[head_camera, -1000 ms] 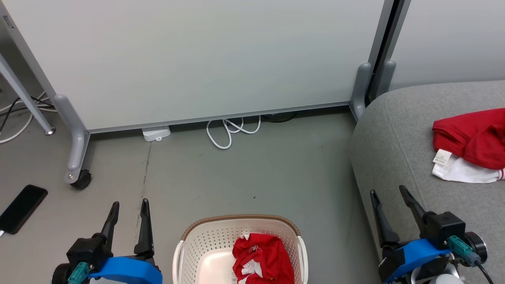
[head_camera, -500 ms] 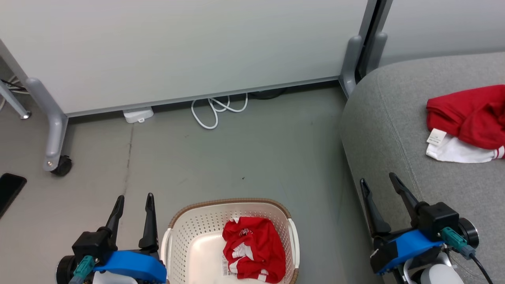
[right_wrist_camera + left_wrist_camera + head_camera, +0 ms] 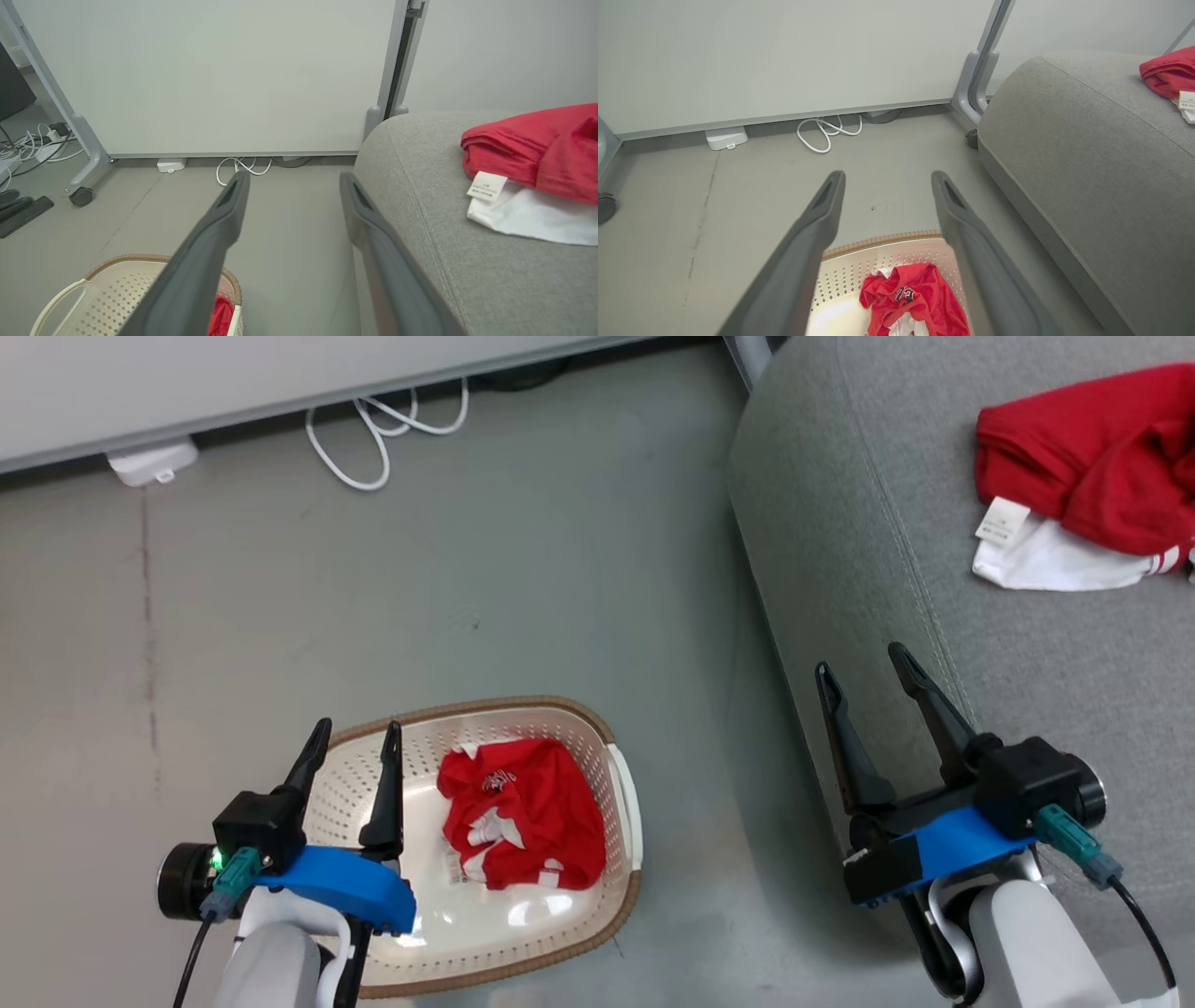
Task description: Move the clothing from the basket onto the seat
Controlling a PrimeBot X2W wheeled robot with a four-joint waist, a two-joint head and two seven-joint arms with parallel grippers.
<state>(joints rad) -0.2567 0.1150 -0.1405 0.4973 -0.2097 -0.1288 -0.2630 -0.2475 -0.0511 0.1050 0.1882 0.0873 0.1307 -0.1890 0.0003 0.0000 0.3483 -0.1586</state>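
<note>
Resting in cream perforated plastic basket (image 3: 523, 702): crumpled red-and-white garment (image 3: 523, 817)
Grey fabric seat cushion (image 3: 840, 523): second red garment (image 3: 1092, 457), white lining
Left gripper (image 3: 359, 725): fingers apart, empty
Right gripper (image 3: 860, 658): fingers apart, empty

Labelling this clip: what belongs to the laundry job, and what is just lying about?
Job: basket, red garment in it, grey seat, red-and-white garment on it.
Lying about: white cable, white box.
</note>
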